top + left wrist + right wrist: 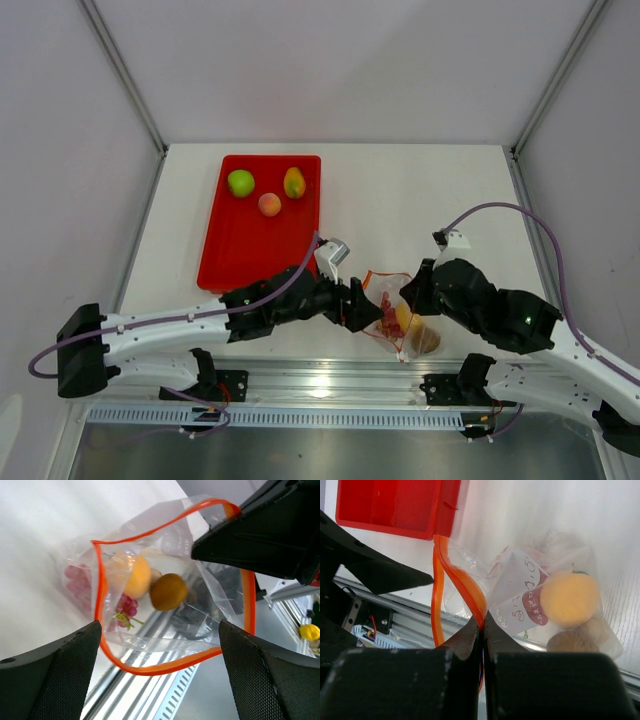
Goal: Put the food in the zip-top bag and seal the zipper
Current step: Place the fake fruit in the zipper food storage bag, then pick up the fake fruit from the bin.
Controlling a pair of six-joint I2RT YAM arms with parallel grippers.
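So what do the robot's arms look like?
The left arm and right arm are white tubes with chunky black joints. A greyish-purple cable loops along each. The left pincer is black, with bumpy, dotted fingers. The right pincer is black too.

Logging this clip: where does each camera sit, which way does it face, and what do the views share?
Top external: above and behind the bases, looking down on the table, red tray and both arms.
Left wrist: on the left arm, looking into the mouth of the zip-top bag; the open left gripper frames the bottom corners.
Right wrist: on the right arm, looking past the right gripper, shut on the zipper, toward the tray.
Shared: all three show the bag holding the orange.
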